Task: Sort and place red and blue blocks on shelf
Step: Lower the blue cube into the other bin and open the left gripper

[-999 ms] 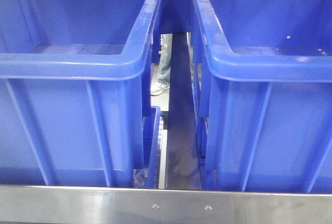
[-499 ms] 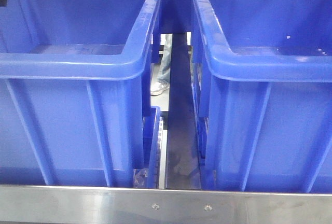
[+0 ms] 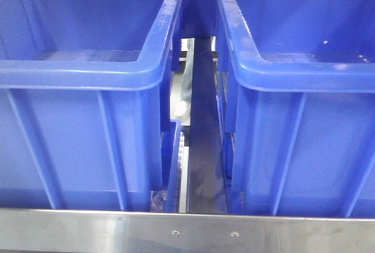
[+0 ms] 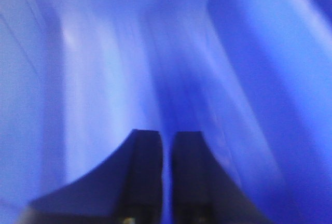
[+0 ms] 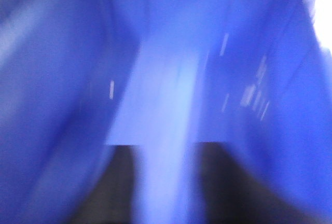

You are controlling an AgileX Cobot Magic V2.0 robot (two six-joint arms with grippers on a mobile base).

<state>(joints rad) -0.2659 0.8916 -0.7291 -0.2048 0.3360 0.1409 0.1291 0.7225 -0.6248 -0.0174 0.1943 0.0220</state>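
Neither the red nor the blue block shows in any view. The shelf appears in the front view as a steel front rail (image 3: 187,232) with two screws and a white roller track (image 3: 183,171) running back between the bins. My left gripper (image 4: 167,133) is shut, only a thin slit between its dark fingers and nothing held, against blurred blue plastic. My right gripper (image 5: 163,146) is open, with pale blue blur filling the wide gap between its fingers. Neither gripper shows in the front view.
Two large blue bins stand on the shelf, one left (image 3: 82,71) and one right (image 3: 299,77), with a narrow gap between them. A person's leg and shoe (image 3: 183,98) show blurred behind that gap. Both wrist views are smeared by motion.
A dark shape at the front view's top left corner half a second ago is gone. The leg behind the gap has shifted and blurred. The bins have not moved.
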